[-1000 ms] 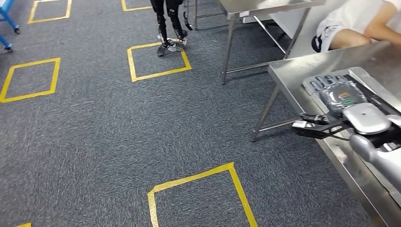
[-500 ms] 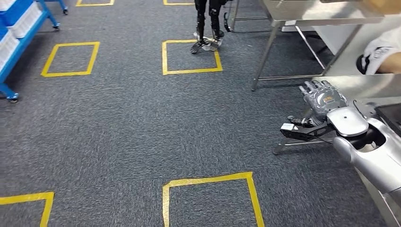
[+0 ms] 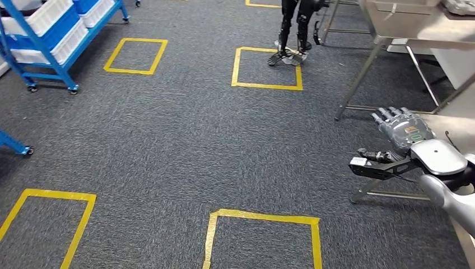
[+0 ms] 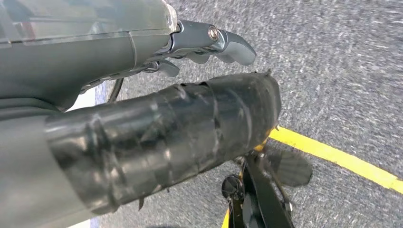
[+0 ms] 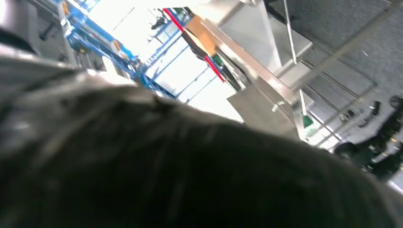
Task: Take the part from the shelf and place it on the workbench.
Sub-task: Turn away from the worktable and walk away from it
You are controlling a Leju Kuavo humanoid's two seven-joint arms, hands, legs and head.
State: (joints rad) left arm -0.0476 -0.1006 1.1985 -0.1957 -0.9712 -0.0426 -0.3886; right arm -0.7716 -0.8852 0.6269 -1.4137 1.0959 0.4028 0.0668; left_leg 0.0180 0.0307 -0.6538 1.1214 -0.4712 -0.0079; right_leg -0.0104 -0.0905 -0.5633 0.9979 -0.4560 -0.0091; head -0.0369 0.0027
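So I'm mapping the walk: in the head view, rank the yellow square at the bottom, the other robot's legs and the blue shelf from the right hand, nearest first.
From the right hand:
1. Yellow square, just left and below.
2. Other robot's legs, top centre.
3. Blue shelf, far top left.

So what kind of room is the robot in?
Probably a robot test workshop: yellow taped squares mark the grey carpet, a blue shelf holds white bins, and steel workbenches stand nearby.
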